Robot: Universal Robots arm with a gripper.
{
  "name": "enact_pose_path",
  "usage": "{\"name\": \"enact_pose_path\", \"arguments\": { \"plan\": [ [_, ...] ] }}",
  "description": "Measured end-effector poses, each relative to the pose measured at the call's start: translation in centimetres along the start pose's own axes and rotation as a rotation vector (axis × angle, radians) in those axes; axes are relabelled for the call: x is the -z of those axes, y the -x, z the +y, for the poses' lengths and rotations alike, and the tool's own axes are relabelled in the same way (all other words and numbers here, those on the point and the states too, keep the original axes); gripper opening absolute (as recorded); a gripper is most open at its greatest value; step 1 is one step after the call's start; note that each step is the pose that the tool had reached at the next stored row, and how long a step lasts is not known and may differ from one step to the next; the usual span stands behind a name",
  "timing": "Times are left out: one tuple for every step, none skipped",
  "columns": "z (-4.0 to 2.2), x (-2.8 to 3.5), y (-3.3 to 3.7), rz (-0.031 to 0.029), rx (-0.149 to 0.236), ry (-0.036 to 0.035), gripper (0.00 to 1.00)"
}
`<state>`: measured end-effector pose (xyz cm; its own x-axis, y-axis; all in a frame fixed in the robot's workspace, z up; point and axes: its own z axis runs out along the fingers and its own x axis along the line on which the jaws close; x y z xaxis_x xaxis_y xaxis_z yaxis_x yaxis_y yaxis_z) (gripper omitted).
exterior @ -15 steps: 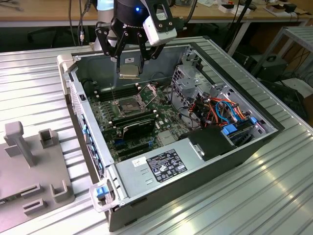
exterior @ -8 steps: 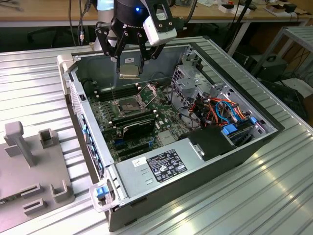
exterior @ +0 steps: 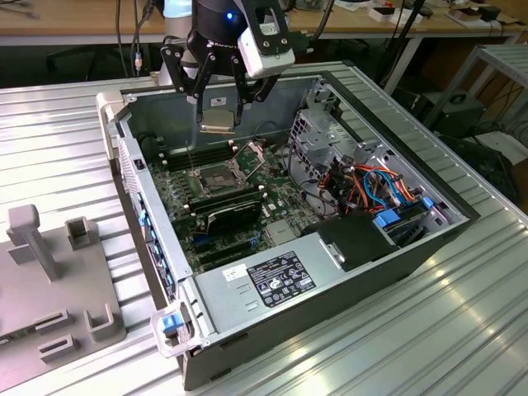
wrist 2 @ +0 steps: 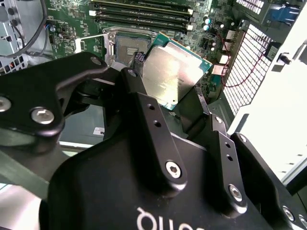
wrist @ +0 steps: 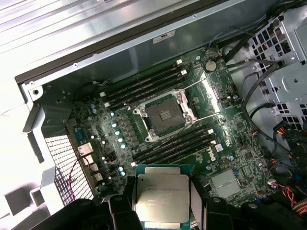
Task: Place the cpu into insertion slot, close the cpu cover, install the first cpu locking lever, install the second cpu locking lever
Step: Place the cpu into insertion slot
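The pincer (exterior: 218, 118) is clamping the cpu (wrist: 160, 196) flat by two opposite edges and holding it well above the insertion slot (wrist: 164, 116), which is lying open inside the computer case (exterior: 355, 285), more or less straight beneath the chip.

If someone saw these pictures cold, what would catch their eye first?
The black gripper hangs over the open grey metal computer case, pinching the cpu, a small flat square chip with a silvery-grey metal top. On the green circuit board inside the case, the insertion slot, a square socket with a dark pin-grid centre and silver rim, sits with no chip in it.
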<state>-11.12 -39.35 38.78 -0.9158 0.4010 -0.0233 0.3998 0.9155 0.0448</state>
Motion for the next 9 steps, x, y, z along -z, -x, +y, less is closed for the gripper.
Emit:
{"name": "enact_pose_path", "arguments": {
  "plan": [
    [0.0,0.0,0.0,-0.0001,-0.001,0.0,0.54],
    [0.0,0.0,0.0,-0.0001,-0.002,0.0001,0.54],
    [0.0,0.0,0.0,-0.0001,-0.002,0.0001,0.54],
    [0.0,0.0,0.0,-0.0001,-0.002,0.0,0.54],
    [0.0,0.0,0.0,-0.0001,-0.002,0.0001,0.54],
    [0.0,0.0,0.0,-0.0001,-0.002,0.0,0.54],
    [0.0,0.0,0.0,-0.0001,-0.002,0.0001,0.54],
    [0.0,0.0,0.0,-0.0001,-0.002,0.0,0.54],
    [0.0,0.0,0.0,-0.0001,-0.002,0.0,0.54]
  ]
}}
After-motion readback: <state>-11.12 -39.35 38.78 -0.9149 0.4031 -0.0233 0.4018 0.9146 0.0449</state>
